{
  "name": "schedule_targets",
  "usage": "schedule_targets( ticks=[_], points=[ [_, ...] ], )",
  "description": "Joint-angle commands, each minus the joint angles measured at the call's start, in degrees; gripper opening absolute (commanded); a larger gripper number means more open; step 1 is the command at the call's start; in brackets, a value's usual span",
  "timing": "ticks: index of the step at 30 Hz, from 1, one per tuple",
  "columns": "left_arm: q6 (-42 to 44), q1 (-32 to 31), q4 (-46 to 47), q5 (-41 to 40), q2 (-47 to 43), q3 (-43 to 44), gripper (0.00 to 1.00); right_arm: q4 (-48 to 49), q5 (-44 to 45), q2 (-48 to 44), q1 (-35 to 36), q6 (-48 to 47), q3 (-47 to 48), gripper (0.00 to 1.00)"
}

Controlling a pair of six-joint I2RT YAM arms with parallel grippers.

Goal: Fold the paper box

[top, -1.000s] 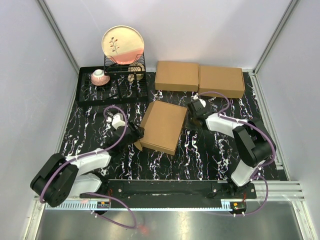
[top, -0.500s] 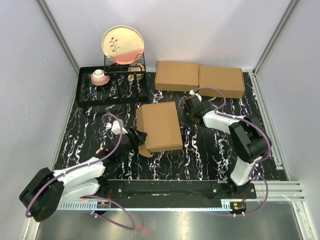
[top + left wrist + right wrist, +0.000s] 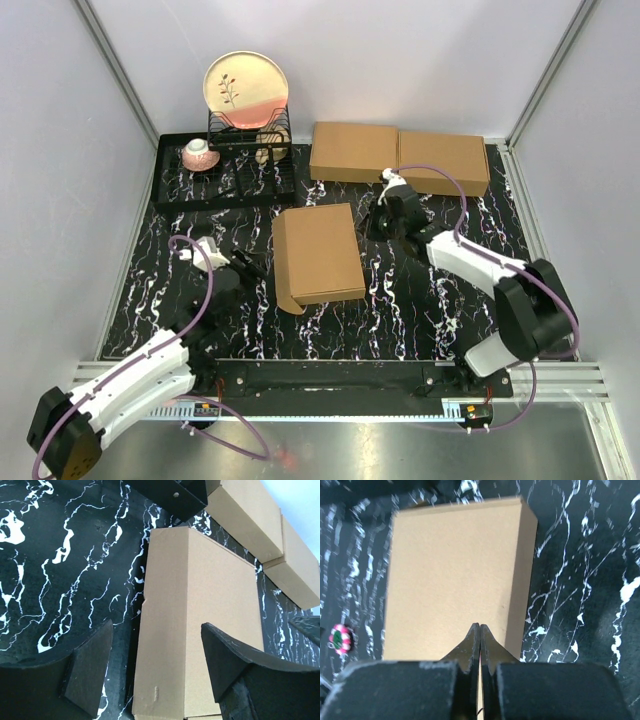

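The left pincer [image 3: 157,650] is spread wide and holds nothing. Its two dark fingers [image 3: 87,672] frame the long left side of the paper box [image 3: 318,255] without touching it; from above there is a clear gap of counter [image 3: 420,300] between them. This reads as a stance ready to close on or press that side.

The right pincer [image 3: 479,640] is closed tight, fingertips pressed together with nothing between them. It sits just beside the box's far right corner, its tips over the lid's edge. Whether it touches the cardboard cannot be told. A closed pincer probably serves here as a blunt pusher.

The paper box lies flat in the middle of the counter, lid down, looking like a shallow closed rectangle. One small tab [image 3: 288,300] juts out at its near left corner, so the folding seems nearly finished but not quite.

Counted: two arms, two pincers, and three brown boxes in all. That is the one being folded plus two more flat brown boxes [image 3: 353,152] touching side by side at the back. At back left is one dish rack [image 3: 170,185] with one upright plate [image 3: 246,88] and one cup [image 3: 199,153].
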Motion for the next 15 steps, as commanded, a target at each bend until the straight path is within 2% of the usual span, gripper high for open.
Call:
schedule_targets(
  ticks=[1,15],
  points=[
    [0.88,0.23,-1.99,-1.44,0.10,2.18,0.74,0.49,-6.58,5.44,0.10,-2.87,0.37,0.00],
    [-0.09,0.31,-0.76,-0.21,1.15,1.39,0.73,0.76,-1.14,7.73,0.10,-1.64,-5.35,0.00]
  ],
)
